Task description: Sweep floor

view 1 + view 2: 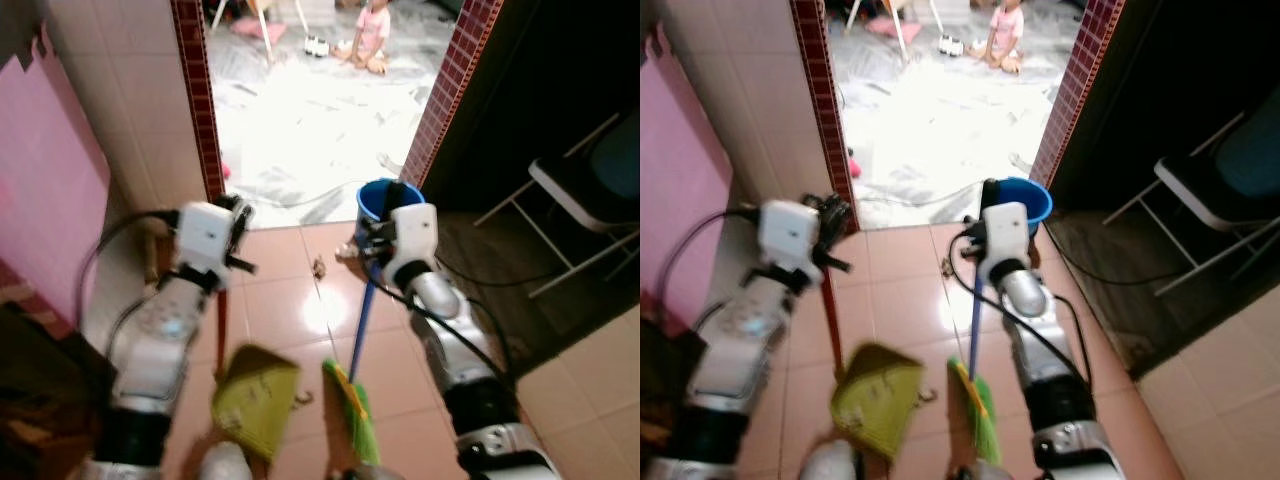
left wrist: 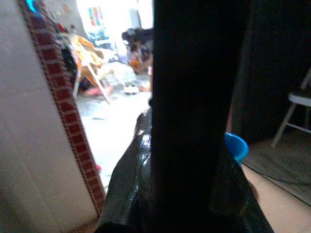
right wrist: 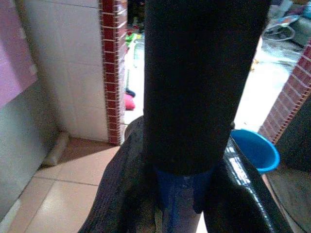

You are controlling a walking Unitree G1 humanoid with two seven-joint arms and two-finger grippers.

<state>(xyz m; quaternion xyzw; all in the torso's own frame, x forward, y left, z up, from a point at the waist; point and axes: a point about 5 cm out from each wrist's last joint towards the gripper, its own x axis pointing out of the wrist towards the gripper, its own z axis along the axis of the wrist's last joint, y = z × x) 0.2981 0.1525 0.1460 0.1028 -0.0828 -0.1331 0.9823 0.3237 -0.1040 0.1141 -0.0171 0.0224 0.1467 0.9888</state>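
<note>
Broom with green bristles and blue pole [image 1: 352, 400] on glossy terracotta floor tiles [image 1: 290, 300], right gripper [image 1: 385, 235] clamped round its pole, yellow-green plastic dustpan with red handle [image 1: 255, 398] alongside, gripped by left gripper [image 1: 225, 230], round blue bucket [image 1: 385, 200] at brick-edged doorway.

Two silver arms, glossy metal forearm shells, black bands near the elbows. White boxy wrist housings behind left claw [image 1: 232, 222] and right claw [image 1: 385, 222]. Black cables loop along both arms. Claw fingers black.
</note>
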